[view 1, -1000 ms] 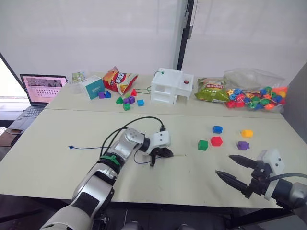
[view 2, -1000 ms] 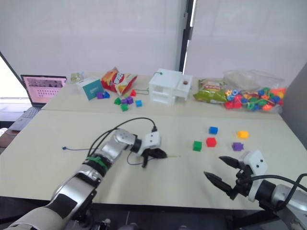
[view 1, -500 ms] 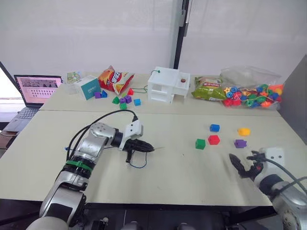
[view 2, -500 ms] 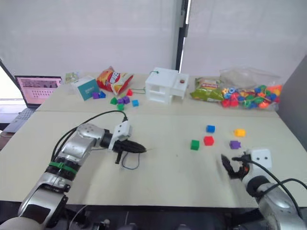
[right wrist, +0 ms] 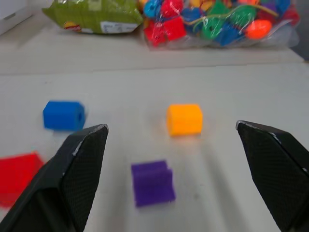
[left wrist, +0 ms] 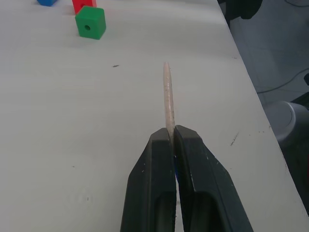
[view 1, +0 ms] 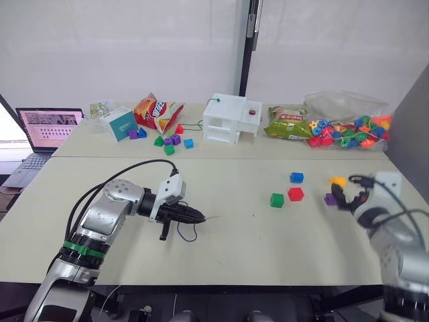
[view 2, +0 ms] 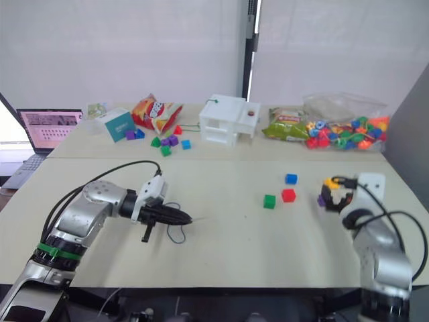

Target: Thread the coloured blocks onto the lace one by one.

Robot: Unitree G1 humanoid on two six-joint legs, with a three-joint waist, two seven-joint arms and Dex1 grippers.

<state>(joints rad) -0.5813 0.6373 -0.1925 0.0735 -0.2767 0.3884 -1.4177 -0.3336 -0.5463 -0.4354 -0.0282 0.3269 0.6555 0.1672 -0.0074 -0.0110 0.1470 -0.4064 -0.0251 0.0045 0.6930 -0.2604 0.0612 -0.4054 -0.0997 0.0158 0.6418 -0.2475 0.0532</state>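
My left gripper (view 1: 196, 217) is shut on the lace's pale stiff tip (left wrist: 167, 94), which points toward the green block (left wrist: 90, 21). The dark-blue lace (view 1: 185, 235) loops on the table under that gripper. Right of centre lie the green block (view 1: 277, 200), red block (view 1: 295, 194), blue block (view 1: 296, 177), yellow-orange block (view 1: 338, 181) and purple block (view 1: 329, 198). My right gripper (view 1: 348, 196) hangs open just right of the purple block. In the right wrist view its wide-apart fingers (right wrist: 79, 159) frame the purple block (right wrist: 153, 182) and the yellow-orange block (right wrist: 184, 119).
At the back stand a white box (view 1: 231, 117), a clear bag of bright beads (view 1: 345, 127), a green snack bag (view 1: 288, 122), a chips bag (view 1: 155, 111), a teal box (view 1: 123, 123) and small coloured pieces (view 1: 167, 139). A laptop (view 1: 50, 127) sits far left.
The camera has shifted. My right gripper moved from the table's front edge to beside the purple and yellow-orange blocks. My left gripper drew back leftward, still holding the lace tip.
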